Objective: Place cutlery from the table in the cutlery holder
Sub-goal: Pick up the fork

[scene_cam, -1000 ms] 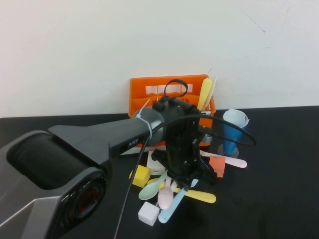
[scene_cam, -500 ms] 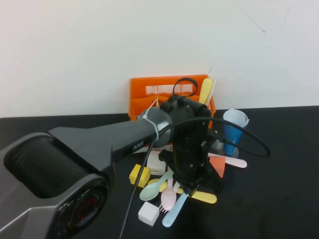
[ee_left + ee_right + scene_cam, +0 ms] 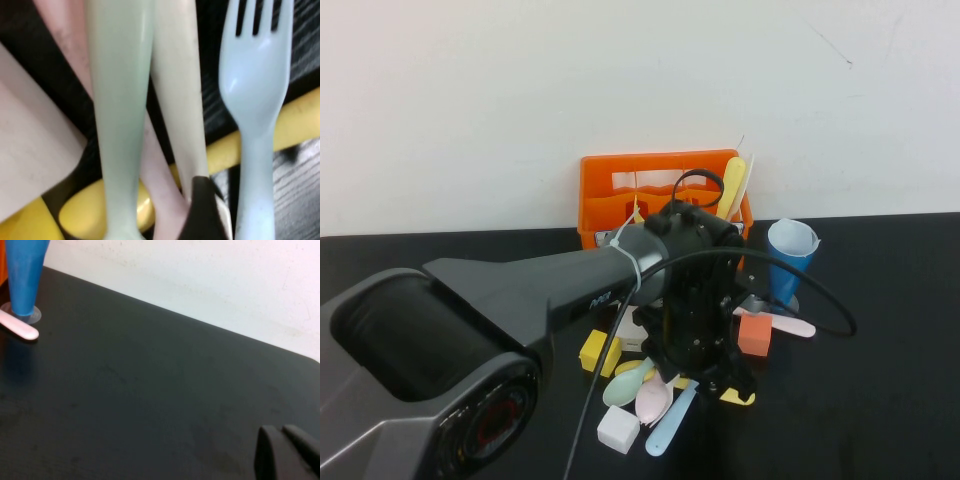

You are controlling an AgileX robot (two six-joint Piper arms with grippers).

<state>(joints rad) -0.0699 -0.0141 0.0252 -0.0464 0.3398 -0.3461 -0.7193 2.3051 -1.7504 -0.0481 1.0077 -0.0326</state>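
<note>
Pastel cutlery lies in a heap on the black table (image 3: 880, 350): a mint green spoon (image 3: 625, 385), a pink spoon (image 3: 653, 398), a light blue fork (image 3: 668, 422), a yellow piece (image 3: 736, 396) and a pink piece (image 3: 788, 323). My left gripper (image 3: 705, 372) points down into this heap. In the left wrist view it (image 3: 252, 222) is open, with one black fingertip (image 3: 202, 210) beside the light blue fork (image 3: 255, 90) and next to a cream-white handle (image 3: 120, 125). The orange cutlery holder (image 3: 620, 195) stands behind, with a yellow piece upright in it. My right gripper (image 3: 285, 447) is shut and empty, high over bare table.
A blue cone-shaped cup (image 3: 790, 255) stands right of the holder and also shows in the right wrist view (image 3: 22, 275). An orange block (image 3: 753, 335), a yellow block (image 3: 598, 352) and a white block (image 3: 618, 430) lie around the heap. My left arm hides the heap's middle.
My left gripper has barely moved and is still down in the cutlery heap. The orange block now shows to its right, and the yellow piece is more hidden.
</note>
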